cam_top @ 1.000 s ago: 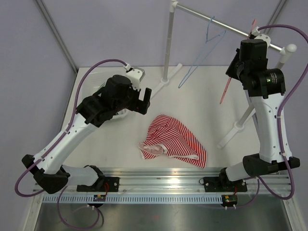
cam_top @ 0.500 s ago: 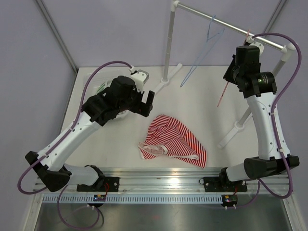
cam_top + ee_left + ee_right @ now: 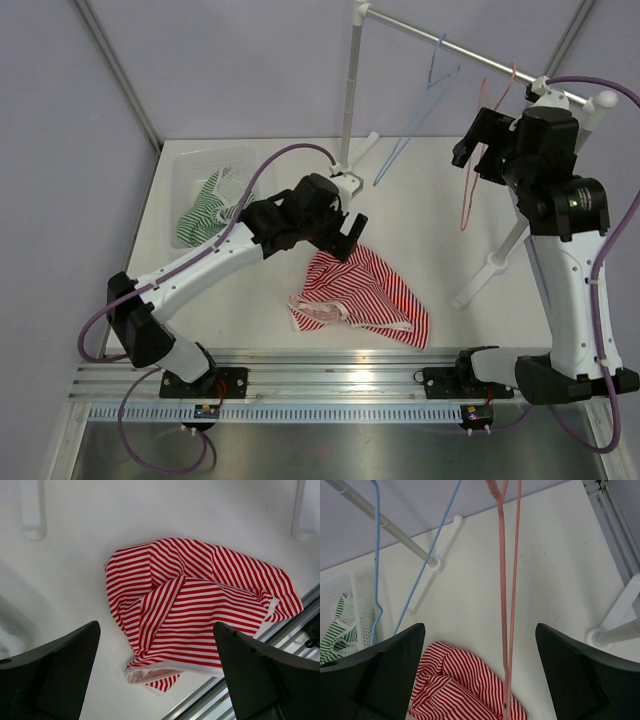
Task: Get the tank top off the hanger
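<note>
The red-and-white striped tank top lies crumpled on the table, off any hanger; it also shows in the left wrist view and the right wrist view. The bare pink hanger hangs from the rail and shows in the right wrist view. My left gripper is open and empty high above the top's far left edge. My right gripper is open and empty beside the pink hanger, which hangs between its fingers without touching them.
A bare blue hanger hangs further left on the rail. A white basket at the back left holds a green striped garment. The rack's white posts and feet stand at the back and right.
My left arm swung right and down from the basket area to above the tank top. My right gripper backed off the pink hanger, which now hangs free on the rail.
</note>
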### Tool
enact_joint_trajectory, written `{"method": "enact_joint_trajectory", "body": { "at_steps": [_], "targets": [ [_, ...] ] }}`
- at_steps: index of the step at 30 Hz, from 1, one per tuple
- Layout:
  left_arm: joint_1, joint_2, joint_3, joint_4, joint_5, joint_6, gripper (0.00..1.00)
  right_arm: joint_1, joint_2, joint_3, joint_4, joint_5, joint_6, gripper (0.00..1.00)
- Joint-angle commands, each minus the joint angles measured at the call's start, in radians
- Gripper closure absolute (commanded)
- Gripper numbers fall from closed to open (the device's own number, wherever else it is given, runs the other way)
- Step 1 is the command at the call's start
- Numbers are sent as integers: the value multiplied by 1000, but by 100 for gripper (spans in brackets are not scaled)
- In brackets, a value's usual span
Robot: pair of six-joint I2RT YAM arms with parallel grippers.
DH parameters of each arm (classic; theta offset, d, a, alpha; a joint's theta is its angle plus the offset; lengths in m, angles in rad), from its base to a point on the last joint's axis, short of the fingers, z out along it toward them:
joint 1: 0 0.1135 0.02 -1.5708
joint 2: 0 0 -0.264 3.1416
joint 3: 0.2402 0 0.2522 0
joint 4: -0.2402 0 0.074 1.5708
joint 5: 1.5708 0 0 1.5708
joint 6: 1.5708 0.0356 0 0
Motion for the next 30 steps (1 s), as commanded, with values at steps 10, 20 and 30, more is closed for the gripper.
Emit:
{"method": "enact_joint_trajectory", "body": {
  "at_steps": [10, 20, 30],
  "targets": [
    [-151, 294, -14, 152, 83, -21, 1, -3, -369, 32, 82, -180, -219, 1],
    [-218, 374, -142, 147, 26, -78, 1, -3, -412, -11, 75, -301, -236, 0],
    [-194, 392, -253, 257, 155, -130, 61, -3, -419, -83, 143, -361, -213, 1]
  ]
}}
